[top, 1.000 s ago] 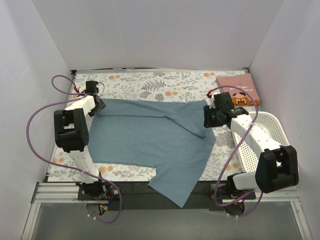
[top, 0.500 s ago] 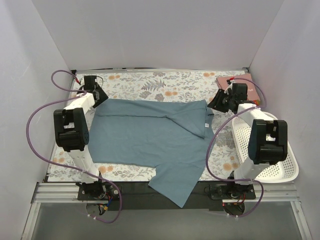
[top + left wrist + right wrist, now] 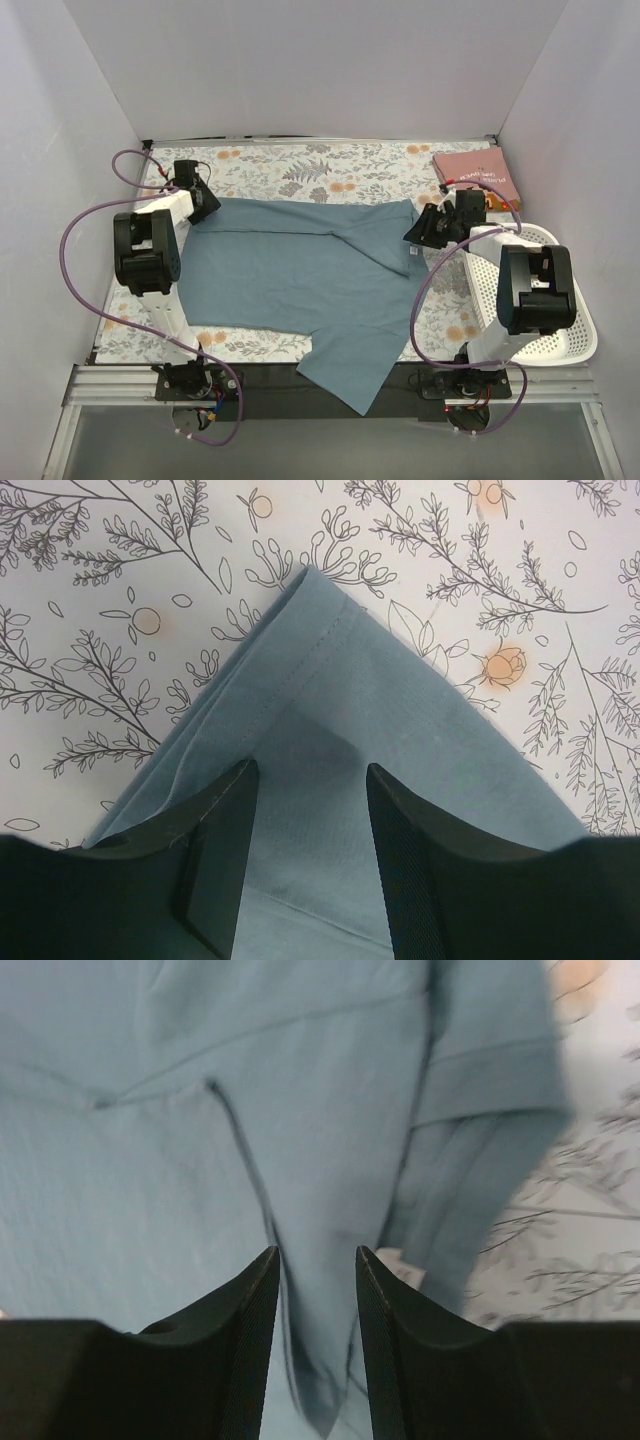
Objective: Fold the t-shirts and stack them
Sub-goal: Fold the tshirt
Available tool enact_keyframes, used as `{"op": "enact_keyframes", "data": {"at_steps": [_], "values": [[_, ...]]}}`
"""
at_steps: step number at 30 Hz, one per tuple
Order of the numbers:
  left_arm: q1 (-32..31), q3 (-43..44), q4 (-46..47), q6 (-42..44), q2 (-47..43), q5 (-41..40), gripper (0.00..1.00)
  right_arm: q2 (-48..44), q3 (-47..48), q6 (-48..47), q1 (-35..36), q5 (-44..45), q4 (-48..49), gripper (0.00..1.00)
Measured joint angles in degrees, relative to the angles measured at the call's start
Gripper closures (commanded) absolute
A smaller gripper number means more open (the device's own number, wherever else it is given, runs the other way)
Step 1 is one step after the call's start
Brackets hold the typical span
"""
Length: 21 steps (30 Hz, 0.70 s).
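Soft teal-blue t-shirt flat on floral-print worktop, left tool spread over its pointed, stitched corner, right tool spread over creased folds

right gripper nearer, over teal shirt

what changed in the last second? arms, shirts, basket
The right gripper, which had swung right toward the pink shirt half a second ago, has come back left over the far-right corner of the teal shirt, jaws open, holding nothing. The left gripper barely shifted at the far-left corner and is also open. Both shirts and the basket lie as before.
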Motion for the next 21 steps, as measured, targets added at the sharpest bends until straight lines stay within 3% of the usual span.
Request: {"op": "enact_keyframes", "data": {"at_steps": [8, 16, 21], "values": [[0.0, -1.8, 2.2, -0.4, -0.8, -0.3, 0.54, -6.6, -6.2, -3.8, 4.4, -2.7, -2.7, 0.57], [-0.5, -2.1, 2.6, -0.4, -0.9, -1.4, 0.53, -7.3, -6.8, -6.8, 5.6, -2.3, -5.3, 0.57], [-0.9, -2.1, 2.6, -0.3, -0.9, -2.3, 0.53, -7.3, -6.8, -8.4, 7.0, -2.3, -7.1, 0.64]]}}
